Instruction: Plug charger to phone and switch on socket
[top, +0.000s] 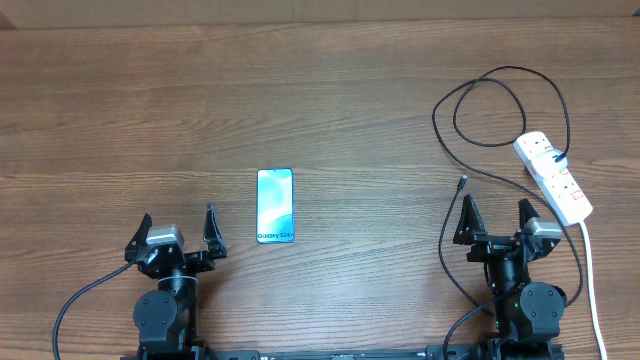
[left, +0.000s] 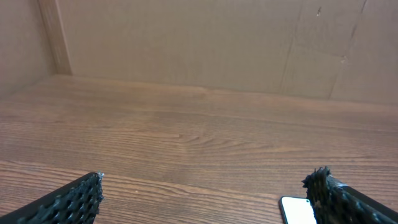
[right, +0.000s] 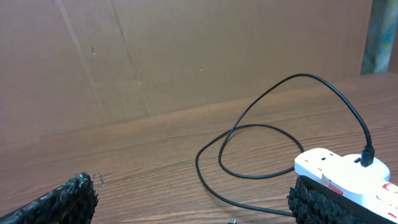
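The phone lies flat on the wooden table, light blue screen up; its top corner shows in the left wrist view. The black charger cable loops at the right; it is plugged into the white socket, and its free plug tip lies left of the strip. The cable and socket show in the right wrist view. My left gripper is open and empty, left of and nearer than the phone. My right gripper is open and empty, just nearer than the plug tip.
The socket's thick white cord runs down the right side toward the front edge. Brown cardboard walls stand behind the table. Thin black arm cables trail by both arm bases.
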